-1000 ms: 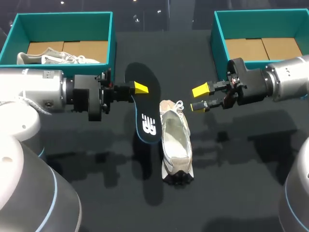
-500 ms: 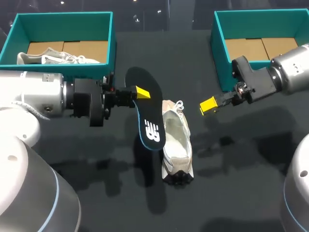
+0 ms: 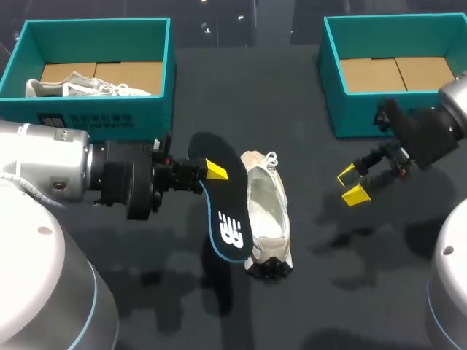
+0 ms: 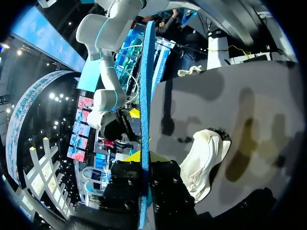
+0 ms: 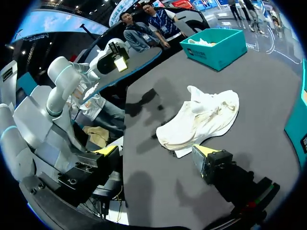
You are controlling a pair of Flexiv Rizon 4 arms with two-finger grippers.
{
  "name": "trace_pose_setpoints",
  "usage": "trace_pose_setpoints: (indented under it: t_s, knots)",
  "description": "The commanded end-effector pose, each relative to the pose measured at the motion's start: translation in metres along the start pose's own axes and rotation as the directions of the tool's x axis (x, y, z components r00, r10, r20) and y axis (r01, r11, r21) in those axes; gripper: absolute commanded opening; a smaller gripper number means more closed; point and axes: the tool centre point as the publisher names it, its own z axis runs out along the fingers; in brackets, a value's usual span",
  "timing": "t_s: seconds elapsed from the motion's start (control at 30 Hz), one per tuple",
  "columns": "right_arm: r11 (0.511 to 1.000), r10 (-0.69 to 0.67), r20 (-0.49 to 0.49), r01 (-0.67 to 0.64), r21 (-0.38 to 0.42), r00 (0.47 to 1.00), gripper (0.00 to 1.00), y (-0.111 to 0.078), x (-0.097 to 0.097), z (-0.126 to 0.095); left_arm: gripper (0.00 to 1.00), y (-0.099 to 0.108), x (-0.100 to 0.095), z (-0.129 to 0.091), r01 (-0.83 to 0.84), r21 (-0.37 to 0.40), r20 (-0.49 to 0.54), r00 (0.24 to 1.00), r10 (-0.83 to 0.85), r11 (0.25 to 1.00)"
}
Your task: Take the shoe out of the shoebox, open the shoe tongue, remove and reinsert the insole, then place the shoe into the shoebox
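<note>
Nearest the robot, the pale shoe (image 3: 267,219) lies flat on the dark table (image 3: 350,292) about midway between the two arms, its dark-treaded end toward the robot and its loose laces at the far end; its opening faces up. Just to its left hangs the black insole (image 3: 222,200), blue along its rim, angled so that its near end overlaps the shoe's left edge in the head view; whether the two touch cannot be told. The left gripper (image 3: 208,173) has the insole pinched near its far end, one yellow tip showing on top of it, and the left wrist view shows the insole (image 4: 146,96) edge-on with a finger pressed to each face, the shoe (image 4: 204,155) lying on the table beside and below the gripper (image 4: 145,165). To the right of the shoe and well apart from it, the right gripper (image 3: 352,184) hangs over bare table with its fingers spread wide and nothing between them; from its own wrist view (image 5: 156,151) the shoe (image 5: 201,120) lies ahead of it. Farther back, the teal left shoebox (image 3: 95,109) holds a second shoe (image 3: 80,89) on its cardboard floor (image 3: 139,73), and the teal right shoebox (image 3: 379,117) shows only cardboard.
</note>
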Motion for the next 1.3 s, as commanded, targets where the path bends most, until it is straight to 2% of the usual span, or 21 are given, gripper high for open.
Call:
trace_pose_setpoints:
  t_s: [0.03, 0.1, 0.6, 0.7, 0.87, 1.1, 1.2, 1.3]
  knots:
    - [0.998, 0.037, 0.086, -0.042, 0.052, 0.996, 1.0, -0.007, 0.004, 0.005, 0.0, -0.016, 0.006, -0.004, 0.036, 0.03, -0.011, 0.999, -0.035, 0.999]
    - [0.997, 0.047, 0.082, -0.053, 0.065, 0.995, 1.0, -0.01, 0.002, 0.008, 0.0, -0.019, 0.008, -0.003, 0.069, 0.106, -0.031, 0.997, -0.066, 0.992]
    - [0.997, 0.047, 0.082, -0.053, 0.065, 0.995, 1.0, -0.01, 0.002, 0.008, 0.0, -0.019, 0.008, -0.003, 0.069, 0.106, -0.031, 0.997, -0.066, 0.992]
    - [0.989, -0.118, 0.188, 0.1, 0.106, 0.975, 1.0, -0.013, 0.005, 0.015, 0.0, -0.032, 0.012, -0.007, 0.12, 0.149, -0.017, 0.993, -0.119, 0.982]
    - [0.967, -0.216, 0.258, 0.17, 0.19, 0.942, 1.0, -0.022, 0.0, 0.034, 0.0, -0.047, 0.027, -0.009, 0.167, 0.165, -0.029, 0.986, -0.165, 0.972]
    - [0.943, -0.315, 0.3, 0.26, 0.21, 0.9, 1.0, -0.034, -0.007, 0.05, 0.0, -0.052, 0.047, 0.002, 0.258, 0.174, -0.032, 0.966, -0.256, 0.95]
    - [0.922, -0.364, 0.301, 0.295, 0.251, 0.882, 1.0, -0.034, -0.008, 0.056, 0.0, -0.053, 0.05, 0.006, 0.33, 0.229, -0.027, 0.943, -0.333, 0.916]
    - [0.922, -0.364, 0.301, 0.295, 0.251, 0.882, 1.0, -0.034, -0.008, 0.056, 0.0, -0.053, 0.05, 0.006, 0.33, 0.229, -0.027, 0.943, -0.333, 0.916]
